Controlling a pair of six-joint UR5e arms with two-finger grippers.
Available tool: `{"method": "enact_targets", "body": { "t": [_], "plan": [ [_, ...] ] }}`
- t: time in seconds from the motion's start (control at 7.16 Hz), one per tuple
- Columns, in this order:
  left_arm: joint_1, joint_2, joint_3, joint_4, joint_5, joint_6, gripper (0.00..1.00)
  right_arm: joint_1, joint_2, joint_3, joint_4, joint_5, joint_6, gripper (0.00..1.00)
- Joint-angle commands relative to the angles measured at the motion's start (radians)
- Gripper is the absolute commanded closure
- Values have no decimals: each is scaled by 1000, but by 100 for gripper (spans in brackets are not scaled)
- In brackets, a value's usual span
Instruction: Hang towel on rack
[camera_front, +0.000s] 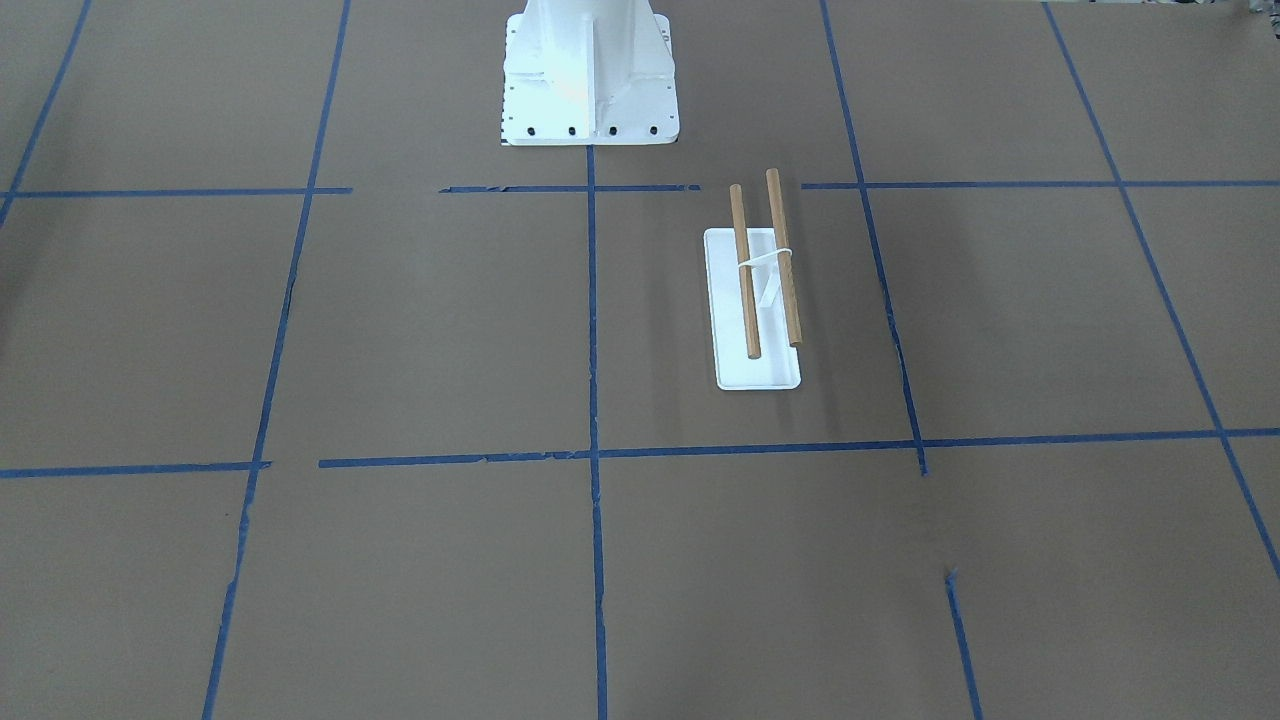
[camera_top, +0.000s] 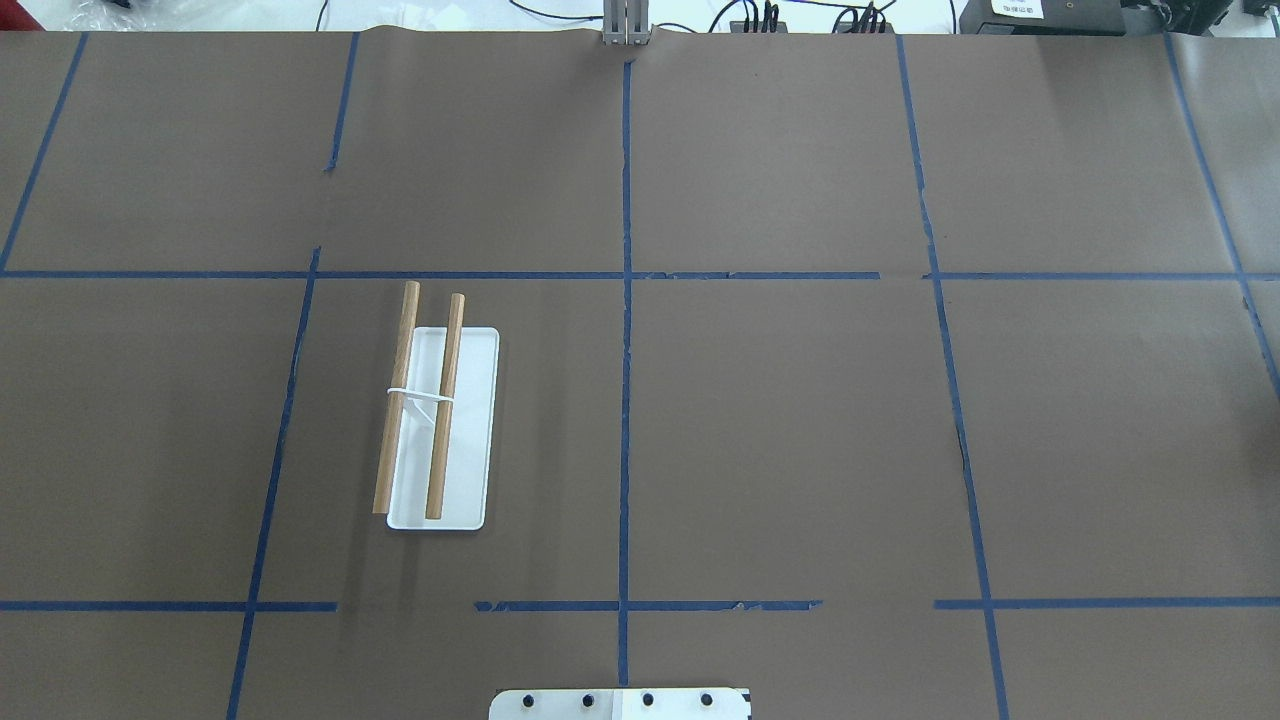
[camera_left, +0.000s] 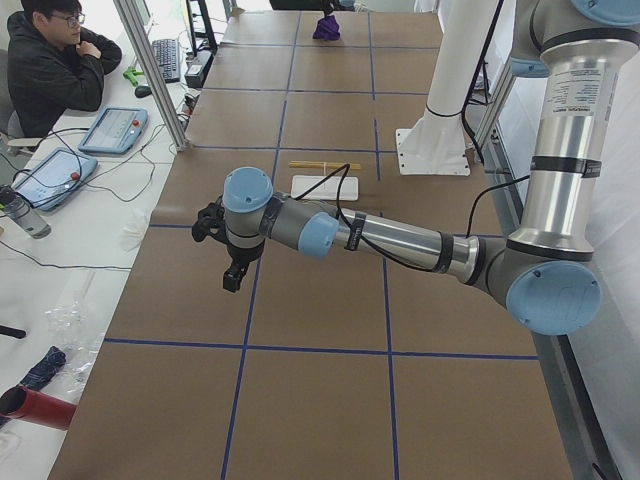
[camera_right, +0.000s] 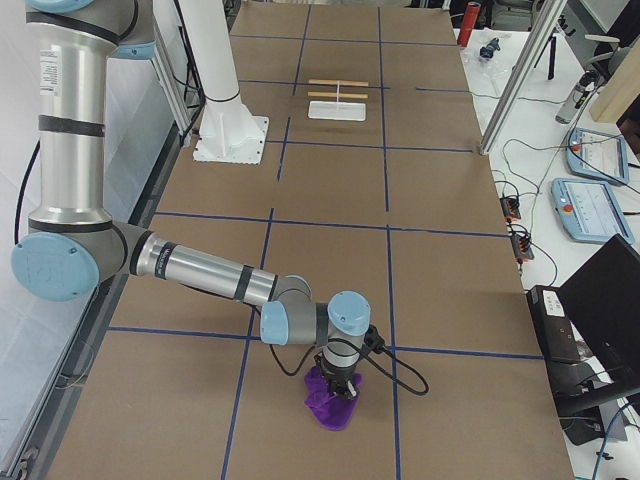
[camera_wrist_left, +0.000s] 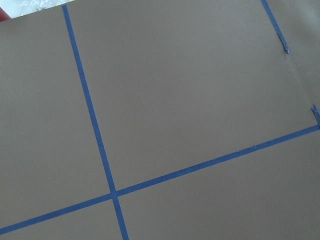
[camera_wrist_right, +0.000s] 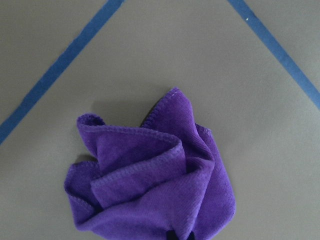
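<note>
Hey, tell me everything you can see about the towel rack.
The rack is a small stand. It has a flat white rectangular base with rounded corners and a thin white support rising from it. Two parallel light-brown wooden rods are held level above the base. It stands upright on the brown paper-covered table, on the robot's left side. Nothing hangs on it, and only the table touches it.

brown table (camera_top: 800, 450) w/ rack (camera_top: 442, 428), purple towel (camera_wrist_right: 150, 185)
</note>
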Motion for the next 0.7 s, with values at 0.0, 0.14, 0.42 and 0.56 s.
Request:
{"method": "enact_targets", "body": {
  "t": [0.0, 0.14, 0.42, 0.56],
  "plan": [
    [0, 0, -2, 0, 0, 0, 0, 0, 22, 76, -29, 6, 6, 100],
    [0, -8, 0, -15, 0, 1, 0, 0, 62, 146, -131, 6, 6, 100],
    [0, -9, -21, -60, 2, 0, 0, 0, 146, 281, -332, 12, 20, 100],
    [0, -12, -37, -104, 3, -24, 0, -1, 225, 294, -415, 15, 53, 100]
  ]
}}
